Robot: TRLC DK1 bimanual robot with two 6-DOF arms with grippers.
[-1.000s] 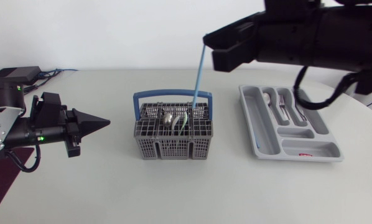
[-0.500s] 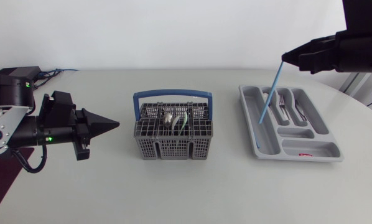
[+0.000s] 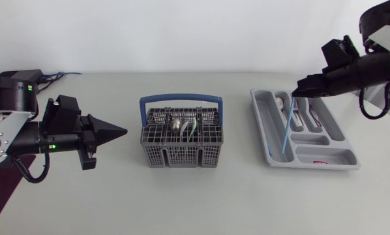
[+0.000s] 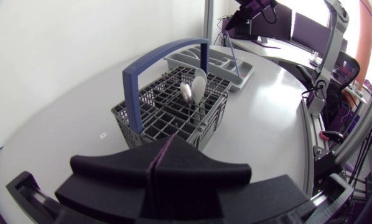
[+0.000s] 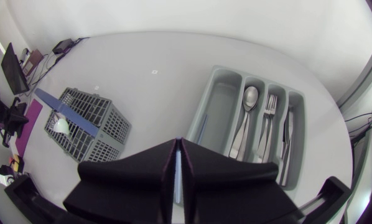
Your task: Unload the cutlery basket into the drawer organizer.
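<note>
Right gripper (image 3: 297, 91) clamped on the top end of a thin blue stick (image 3: 287, 124), above the drawer organizer (image 3: 271, 161). Stick hangs near upright, its lower end in the long compartment nearest the cutlery basket (image 3: 181, 147). Fork (image 5: 268, 124) lies two compartments over. Left gripper (image 3: 119, 131): fingers pressed together, empty, pointing at the basket, apart from it. Basket holds a spoon (image 3: 176, 124).

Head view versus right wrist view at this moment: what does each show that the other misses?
Head only: the drawer organizer's short end compartments. Right wrist only: a small mark on the table. Both: the left gripper, basket, organizer, spoon, fork, and the blue straw held by the right gripper, lower end in the organizer's long outer compartment.
</note>
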